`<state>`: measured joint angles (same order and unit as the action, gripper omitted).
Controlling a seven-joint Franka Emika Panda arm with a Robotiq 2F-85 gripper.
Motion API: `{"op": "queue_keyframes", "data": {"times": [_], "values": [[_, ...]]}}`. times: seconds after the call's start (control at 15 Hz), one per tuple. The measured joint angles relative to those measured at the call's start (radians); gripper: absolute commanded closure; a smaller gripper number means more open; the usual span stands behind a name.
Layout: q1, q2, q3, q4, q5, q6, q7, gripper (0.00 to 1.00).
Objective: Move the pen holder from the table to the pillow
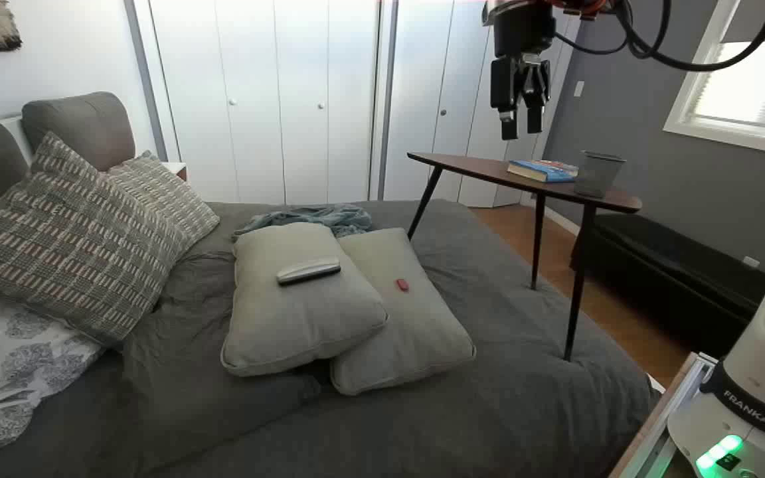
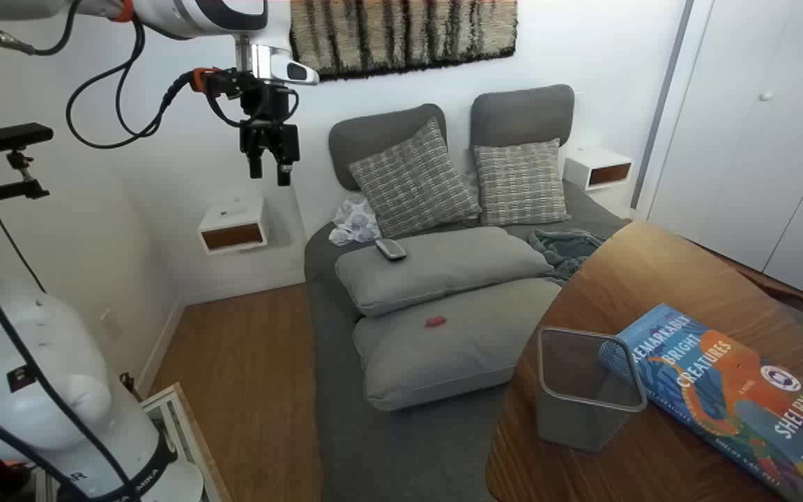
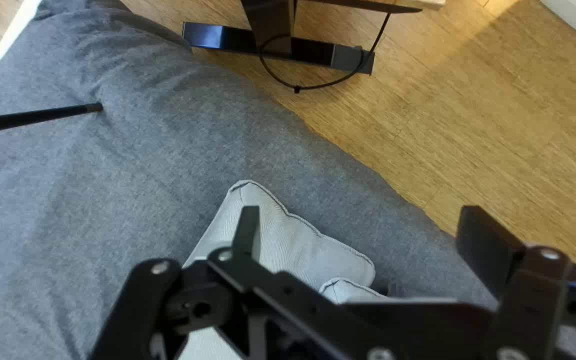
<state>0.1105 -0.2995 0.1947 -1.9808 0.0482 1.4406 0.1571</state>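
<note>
The pen holder, a grey mesh cup (image 1: 598, 174) (image 2: 572, 422), stands upright on the dark brown table (image 1: 465, 166) (image 2: 624, 272), beside a book. Two light grey pillows lie overlapping on the bed: one on top (image 1: 289, 318) (image 2: 443, 261) and one partly under it (image 1: 416, 338) (image 2: 457, 348). My gripper (image 1: 522, 126) (image 2: 270, 173) is high in the air, pointing down, apart from the pen holder. In the wrist view the fingers (image 3: 360, 215) are wide apart with nothing between them, above the pillow corners (image 3: 313, 245). The pen holder is out of the wrist view.
A blue and orange book (image 1: 542, 170) (image 2: 729, 397) lies on the table. A silver and black object (image 1: 308, 271) (image 2: 391, 249) rests on the upper pillow, a small red object (image 1: 402, 284) (image 2: 436, 321) on the lower. Table legs (image 1: 576, 285) (image 3: 33, 117) stand on the bed.
</note>
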Motion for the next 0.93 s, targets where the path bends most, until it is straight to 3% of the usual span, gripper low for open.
{"op": "queue_keyframes", "data": {"times": [0.53, 0.93], "values": [[0.0, 0.0, -0.001, 0.0, -0.003, 0.002, 0.0, 0.0], [-0.029, 0.0, -0.034, -0.001, -0.096, 0.045, 0.009, 0.0]]}}
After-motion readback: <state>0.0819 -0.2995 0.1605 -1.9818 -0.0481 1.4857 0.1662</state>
